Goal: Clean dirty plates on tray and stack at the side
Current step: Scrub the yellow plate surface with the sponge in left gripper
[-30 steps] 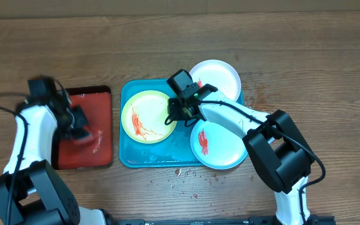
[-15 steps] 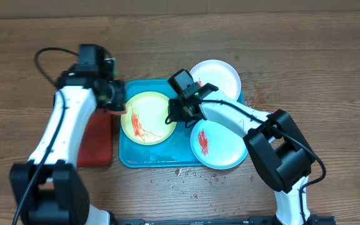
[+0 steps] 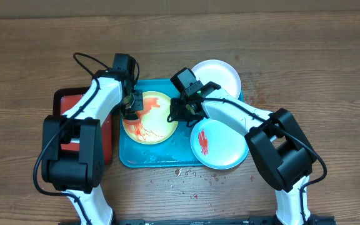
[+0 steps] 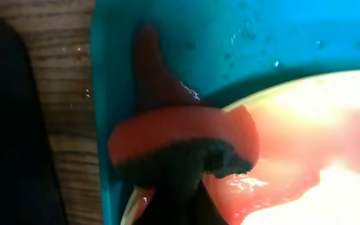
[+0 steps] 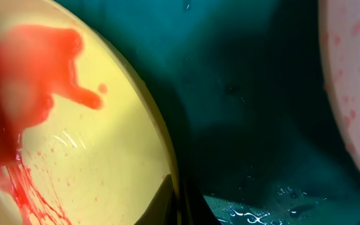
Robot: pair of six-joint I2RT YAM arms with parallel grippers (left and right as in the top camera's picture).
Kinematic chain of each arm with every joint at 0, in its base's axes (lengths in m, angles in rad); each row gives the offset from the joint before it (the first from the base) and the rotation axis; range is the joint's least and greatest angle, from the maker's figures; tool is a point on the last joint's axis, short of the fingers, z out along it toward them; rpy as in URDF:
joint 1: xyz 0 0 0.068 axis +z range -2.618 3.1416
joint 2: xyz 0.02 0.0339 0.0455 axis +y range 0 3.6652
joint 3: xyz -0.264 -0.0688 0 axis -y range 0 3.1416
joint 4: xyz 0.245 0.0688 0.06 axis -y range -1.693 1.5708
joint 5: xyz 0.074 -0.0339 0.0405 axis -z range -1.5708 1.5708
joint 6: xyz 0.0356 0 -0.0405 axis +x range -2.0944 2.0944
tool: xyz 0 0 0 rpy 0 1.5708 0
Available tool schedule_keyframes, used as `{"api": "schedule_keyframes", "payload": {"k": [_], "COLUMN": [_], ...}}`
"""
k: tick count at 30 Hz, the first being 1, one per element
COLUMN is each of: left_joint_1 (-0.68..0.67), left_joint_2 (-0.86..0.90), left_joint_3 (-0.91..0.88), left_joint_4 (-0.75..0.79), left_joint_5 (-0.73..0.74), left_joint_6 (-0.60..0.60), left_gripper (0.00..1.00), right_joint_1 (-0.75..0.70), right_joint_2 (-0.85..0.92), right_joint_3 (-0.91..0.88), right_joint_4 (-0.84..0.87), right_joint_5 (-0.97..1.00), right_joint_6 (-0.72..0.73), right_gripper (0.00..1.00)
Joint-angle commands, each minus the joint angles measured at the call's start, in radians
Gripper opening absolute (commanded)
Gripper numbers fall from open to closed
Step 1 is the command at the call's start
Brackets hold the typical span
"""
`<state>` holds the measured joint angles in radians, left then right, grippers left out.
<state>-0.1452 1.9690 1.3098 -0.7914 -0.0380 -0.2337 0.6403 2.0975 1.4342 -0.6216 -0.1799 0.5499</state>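
Observation:
The yellow-green plate [image 3: 150, 119] lies on the left half of the turquoise tray [image 3: 129, 157], streaked with red sauce. My right gripper [image 3: 175, 112] is shut on its right rim, and the right wrist view shows the fingers [image 5: 180, 201] pinching the plate's edge [image 5: 74, 125]. My left gripper [image 3: 133, 105] is shut on a dark sponge with a red underside [image 4: 186, 134], which rests at the plate's left rim [image 4: 305, 119]. The light-blue plate [image 3: 219, 145] with a red smear lies on the tray's right front. The white plate [image 3: 219, 75] lies at the tray's back right corner.
A smaller dark-rimmed red tray [image 3: 102, 147] lies left of the turquoise tray, under my left arm. Red sauce specks dot the wood [image 3: 186, 175] in front of the tray. Water droplets wet the tray floor [image 5: 261, 206]. Another smeared plate's edge [image 5: 355, 81] shows at right.
My left arm has swung from the red tray rightward to the yellow-green plate, carrying the sponge. The right gripper has kept its hold on the plate's rim.

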Motion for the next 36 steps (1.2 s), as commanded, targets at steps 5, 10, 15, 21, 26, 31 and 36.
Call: {"api": "schedule_keyframes", "payload": {"k": [5, 10, 15, 21, 26, 31, 36], "left_joint_1": [-0.049, -0.072, -0.071, -0.069, -0.071, -0.072, -0.072], "left_joint_2": [0.064, 0.064, 0.064, 0.064, 0.064, 0.064, 0.064], "left_joint_3": [-0.024, -0.024, -0.024, -0.024, -0.024, -0.024, -0.024], "left_joint_4": [-0.185, -0.223, -0.087, 0.121, 0.14, 0.089, -0.002], "left_joint_5": [0.403, 0.466, 0.444, 0.138, -0.2, -0.375, -0.253], "left_joint_6": [0.407, 0.485, 0.369, -0.023, -0.21, -0.271, -0.176], "left_gripper": [0.04, 0.04, 0.04, 0.04, 0.04, 0.04, 0.04], "right_joint_1": [-0.008, -0.008, -0.008, -0.008, -0.008, -0.008, -0.008], "right_joint_2": [0.016, 0.016, 0.016, 0.016, 0.016, 0.016, 0.016], "right_joint_3": [0.013, 0.013, 0.013, 0.013, 0.013, 0.013, 0.013], "right_joint_4": [0.011, 0.014, 0.009, 0.003, 0.003, 0.001, -0.013], "right_joint_5": [0.003, 0.003, 0.002, 0.002, 0.002, 0.001, -0.008], "right_joint_6": [0.008, 0.008, 0.008, 0.008, 0.008, 0.008, 0.008], "right_gripper": [0.04, 0.04, 0.04, 0.04, 0.04, 0.04, 0.04]}}
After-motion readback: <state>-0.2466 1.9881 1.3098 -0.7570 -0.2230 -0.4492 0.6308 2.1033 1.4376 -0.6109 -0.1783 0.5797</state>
